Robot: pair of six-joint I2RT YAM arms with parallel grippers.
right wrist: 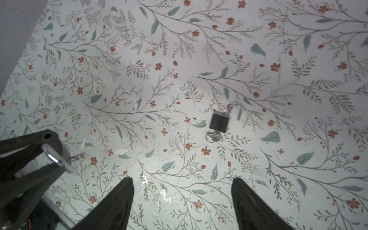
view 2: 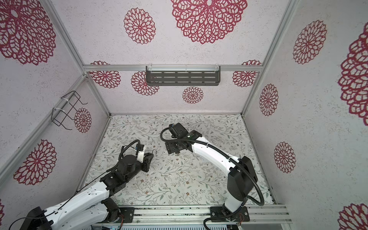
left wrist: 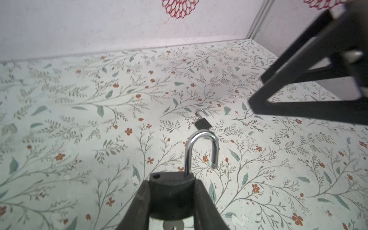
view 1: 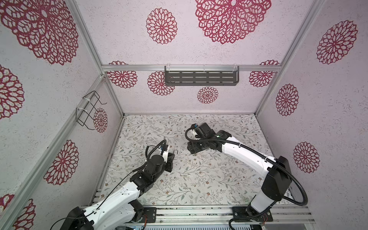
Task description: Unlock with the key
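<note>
Your left claw (left wrist: 171, 184) pinches a black padlock (left wrist: 169, 199) by its body, with the silver shackle (left wrist: 201, 147) swung open. Your right claw (right wrist: 182, 180) is spread and empty above the counter (right wrist: 139, 89). A second padlock (right wrist: 218, 123), unlatched with its key (right wrist: 214, 137) inserted, lies ahead of its tips, not touching them.

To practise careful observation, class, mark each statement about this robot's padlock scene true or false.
1. The left gripper grips a dark padlock by its body. True.
2. That padlock's shackle is latched shut. False: it stands open, with one end free.
3. The right gripper holds a key. False: its jaws are open and empty.
4. A second padlock lies on the table with a key in it. True.
</note>
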